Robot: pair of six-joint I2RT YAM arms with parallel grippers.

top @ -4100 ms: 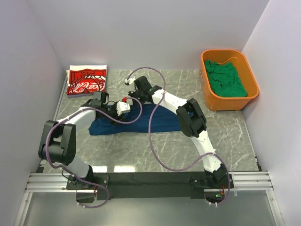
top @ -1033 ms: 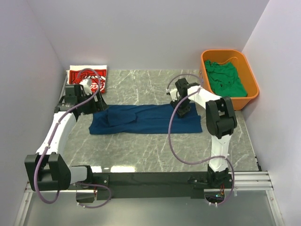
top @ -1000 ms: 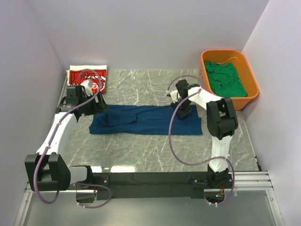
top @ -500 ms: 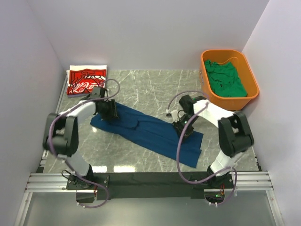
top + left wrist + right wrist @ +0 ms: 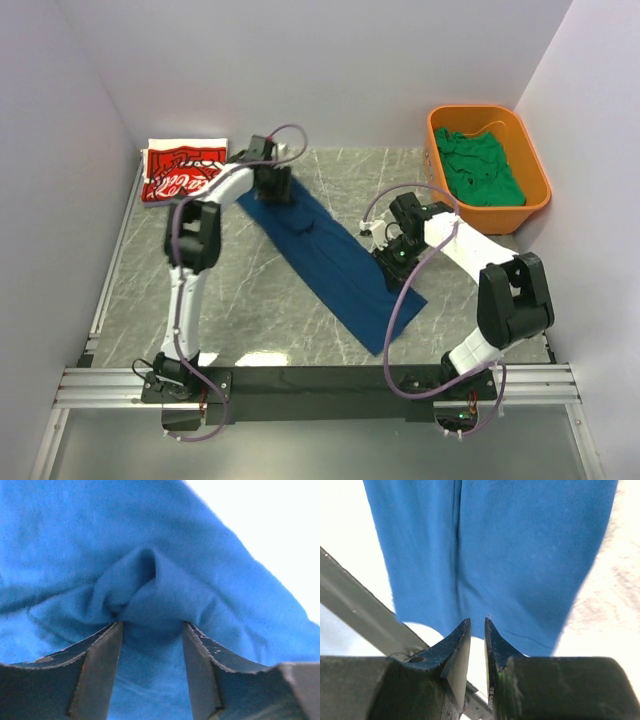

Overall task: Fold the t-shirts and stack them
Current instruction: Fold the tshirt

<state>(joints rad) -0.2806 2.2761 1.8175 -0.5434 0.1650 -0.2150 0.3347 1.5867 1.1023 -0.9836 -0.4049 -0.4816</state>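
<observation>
Marbled tabletop (image 5: 250, 295) between white walls (image 5: 330, 70) bears navy t-shirt (image 5: 335, 255), pinched by left claw (image 5: 152, 627).

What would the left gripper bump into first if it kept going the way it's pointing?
The navy t-shirt. The left gripper has a bunched fold of that cloth right between its fingertips, so there is no gap to cross. What lies under the cloth there is hidden.

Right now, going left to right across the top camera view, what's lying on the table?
Red shirt → blue shirt → orange tub, with the green shirt inside it.
</observation>
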